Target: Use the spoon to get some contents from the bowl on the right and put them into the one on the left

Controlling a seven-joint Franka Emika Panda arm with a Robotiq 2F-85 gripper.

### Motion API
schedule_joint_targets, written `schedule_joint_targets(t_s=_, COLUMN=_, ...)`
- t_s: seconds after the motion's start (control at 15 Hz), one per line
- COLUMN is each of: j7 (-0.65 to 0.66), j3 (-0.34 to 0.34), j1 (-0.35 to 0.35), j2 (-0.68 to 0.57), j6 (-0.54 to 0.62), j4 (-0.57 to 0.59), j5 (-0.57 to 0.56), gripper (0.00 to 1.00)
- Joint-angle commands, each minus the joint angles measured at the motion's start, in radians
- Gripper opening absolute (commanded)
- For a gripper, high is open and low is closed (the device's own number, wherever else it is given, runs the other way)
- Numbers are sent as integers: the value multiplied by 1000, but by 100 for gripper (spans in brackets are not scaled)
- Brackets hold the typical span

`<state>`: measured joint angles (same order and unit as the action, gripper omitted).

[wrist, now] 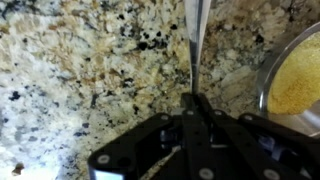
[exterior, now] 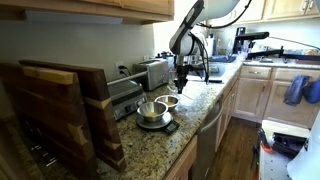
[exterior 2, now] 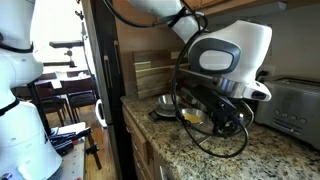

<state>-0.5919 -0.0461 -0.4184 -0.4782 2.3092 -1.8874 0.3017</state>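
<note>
The tool [wrist: 196, 102] is clenched on the metal spoon's [wrist: 196, 35] handle, above the granite surface [wrist: 80, 70] beside the yellow-filled bowl [wrist: 297, 75]. The spoon looks stiff, light and slick, so a firm handle grip suits.

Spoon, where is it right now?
In the wrist view, the spoon is pinched in the gripper, pointing away over the granite counter, just left of the bowl of yellow contents.

Kitchen: granite ctr [exterior: 188, 135], wood cabs [exterior: 258, 98], toaster [exterior: 152, 72], cutting boards [exterior: 60, 110].
</note>
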Motion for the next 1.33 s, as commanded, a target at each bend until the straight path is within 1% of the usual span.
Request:
schedule_joint_targets(t_s=0.0, j7=-11, j3=-2, j1=1, j2=91, j6=-14, j4=-65, j5=8, gripper=7)
schedule_joint_targets(t_s=0.27, j7=36, j3=-24, j1=48, j2=155, j6=-62, j4=-79, j5=-68, gripper=8)
schedule_joint_targets(t_s=0.4, j7=88, j3=-43, j1=85, j2=180, j6=-127, j4=-69, j5=-150, gripper=7)
schedule_joint_targets(t_s=0.53, j7=162, j3=-61, j1=123, j2=191, j6=-205, j4=-43, j5=-252, gripper=7)
schedule_joint_targets(t_s=0.6, j7=210, j3=-73, j1=146, j2=195, j6=-221, j4=-36, j5=-312, gripper=8)
schedule_joint_targets(t_s=0.67, j7=241, j3=-79, j1=156, j2=188, j6=-240, j4=-25, j5=-348, gripper=8)
schedule_joint_targets(t_s=0.73, j7=245, j3=-79, j1=157, j2=179, j6=-256, j4=-21, j5=-359, gripper=7)
schedule_joint_targets(t_s=0.8, j7=258, j3=-80, j1=161, j2=169, j6=-253, j4=-23, j5=-364, gripper=7)
schedule_joint_targets(t_s=0.87, j7=279, j3=-82, j1=161, j2=152, j6=-225, j4=-28, j5=-360, gripper=7)
schedule_joint_targets(t_s=1.07, j7=358, j3=-92, j1=161, j2=89, j6=-90, j4=-41, j5=-342, gripper=8)
schedule_joint_targets(t_s=1.13, j7=371, j3=-87, j1=154, j2=65, j6=-64, j4=-40, j5=-316, gripper=7)
schedule_joint_targets(t_s=1.27, j7=432, j3=-101, j1=163, j2=25, j6=21, j4=-45, j5=-336, gripper=7)
